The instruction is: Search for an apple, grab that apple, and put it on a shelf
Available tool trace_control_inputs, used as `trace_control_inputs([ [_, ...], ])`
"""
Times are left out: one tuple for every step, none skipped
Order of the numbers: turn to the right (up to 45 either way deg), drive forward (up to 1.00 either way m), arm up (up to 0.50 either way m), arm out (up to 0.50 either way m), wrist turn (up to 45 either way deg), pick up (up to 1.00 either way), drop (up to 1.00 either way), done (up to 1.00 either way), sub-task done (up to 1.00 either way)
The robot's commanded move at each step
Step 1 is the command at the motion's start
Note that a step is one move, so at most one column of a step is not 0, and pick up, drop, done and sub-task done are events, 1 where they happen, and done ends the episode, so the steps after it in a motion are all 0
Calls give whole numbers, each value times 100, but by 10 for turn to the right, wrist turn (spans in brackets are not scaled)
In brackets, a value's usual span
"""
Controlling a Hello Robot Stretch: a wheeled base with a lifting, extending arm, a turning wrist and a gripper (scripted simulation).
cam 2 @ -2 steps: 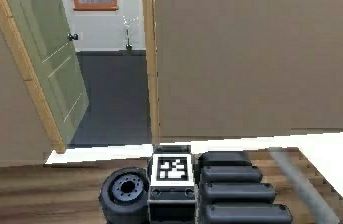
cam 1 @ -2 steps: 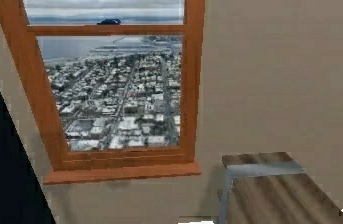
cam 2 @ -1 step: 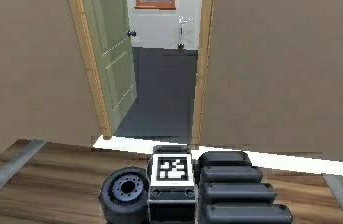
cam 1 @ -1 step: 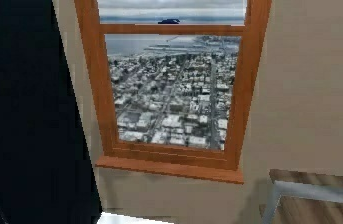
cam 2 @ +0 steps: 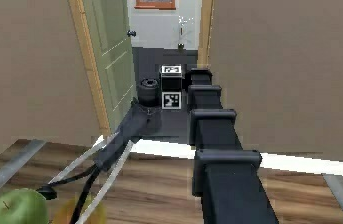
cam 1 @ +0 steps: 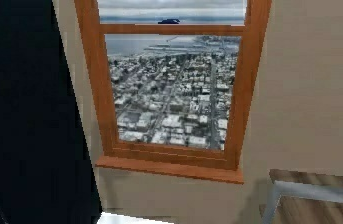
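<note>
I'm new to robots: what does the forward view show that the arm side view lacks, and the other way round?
Forward view: a wood-framed window looking over a city, with a dark panel at its left. Arm side view: the dark arm, the gripper, a green apple near it, and a pale green door ajar onto another room. Both: beige wall and a wooden tabletop with a grey edge.
</note>
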Motion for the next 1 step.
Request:
trace_control_inputs([
  [0,0,0,0,450,0,0,0,0],
])
